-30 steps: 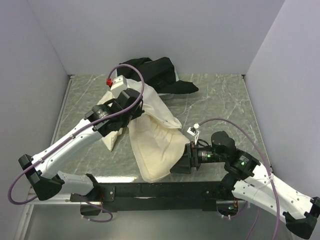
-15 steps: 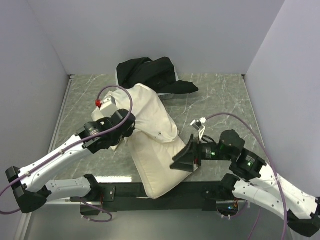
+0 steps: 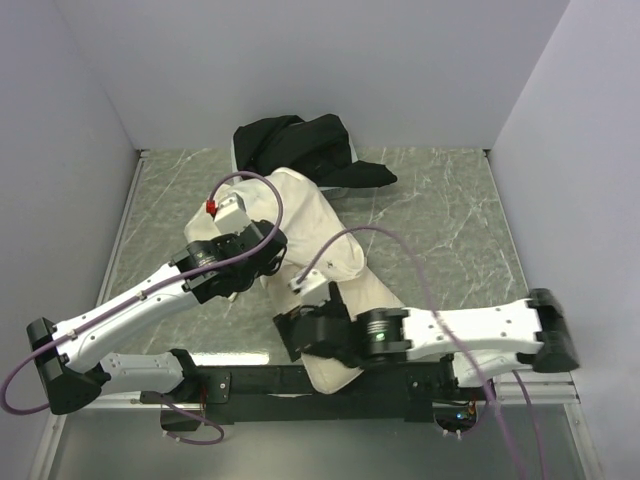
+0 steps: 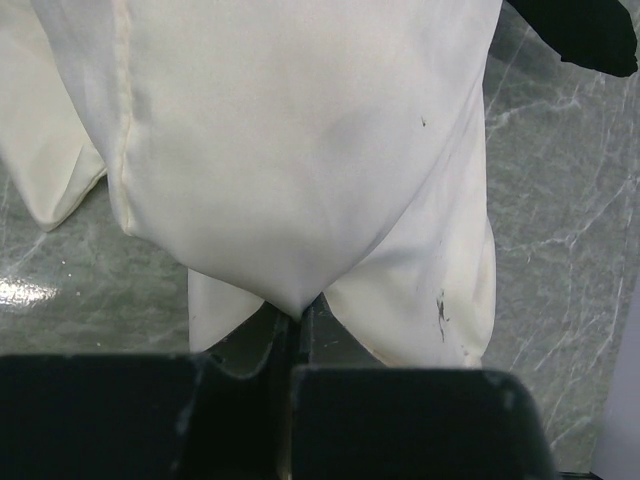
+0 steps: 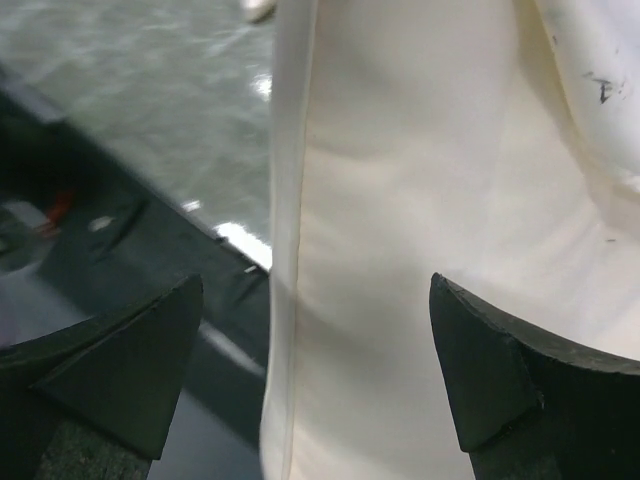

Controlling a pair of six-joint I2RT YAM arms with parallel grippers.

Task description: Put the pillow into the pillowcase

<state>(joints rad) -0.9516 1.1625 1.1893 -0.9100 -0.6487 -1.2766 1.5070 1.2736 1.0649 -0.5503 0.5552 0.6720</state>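
The pillowcase (image 3: 305, 210) is a wrinkled cream-white sack lying slantwise across the table's middle. My left gripper (image 3: 262, 262) is shut on a pinched fold of it (image 4: 297, 310), and the fabric (image 4: 290, 140) fans out ahead. Under it lies a plump cream bulk (image 3: 372, 295) with small black marks (image 4: 440, 310). This looks like the pillow, and its bear print is hidden. My right gripper (image 3: 298, 335) is at the bundle's near-left end, by the table's front edge. It is open (image 5: 315, 300), and a seamed cream edge (image 5: 285, 250) runs between its spread fingers.
A black cloth heap (image 3: 300, 145) lies against the back wall, touching the sack's far end. The black front rail (image 3: 250, 382) runs under the bundle's overhanging near end. Grey walls close in the left, back and right sides of the marbled table (image 3: 440, 210).
The right arm has swung from the bundle's right side across the front to its near-left end. The left gripper has drawn the sack over the bulk, which slid toward the front edge.
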